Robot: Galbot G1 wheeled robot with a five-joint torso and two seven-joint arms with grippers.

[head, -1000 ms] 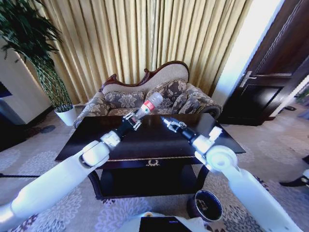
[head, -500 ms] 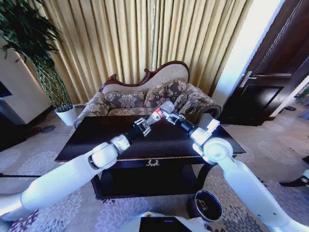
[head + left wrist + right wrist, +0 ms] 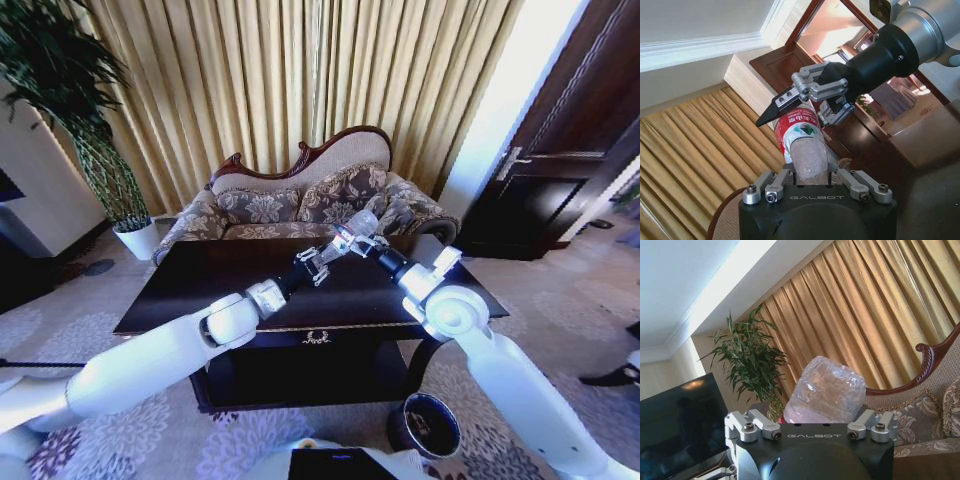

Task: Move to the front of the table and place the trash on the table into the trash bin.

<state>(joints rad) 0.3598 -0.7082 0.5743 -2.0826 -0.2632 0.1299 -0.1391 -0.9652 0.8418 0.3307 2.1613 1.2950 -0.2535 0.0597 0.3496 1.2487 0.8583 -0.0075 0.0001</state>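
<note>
Left jaws hold the bottle above the table; right gripper closing around its clear end.

The clear plastic bottle with its red label is held in the air above the far edge of the dark glossy desk, tilted. The small dark trash bin stands upright on the patterned carpet by the desk's front right corner.

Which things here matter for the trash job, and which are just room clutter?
Job:
plastic bottle, gripped by left tool, right tool closing on it
table
trash bin

Clutter:
sofa
potted plant
curtains
door
</note>
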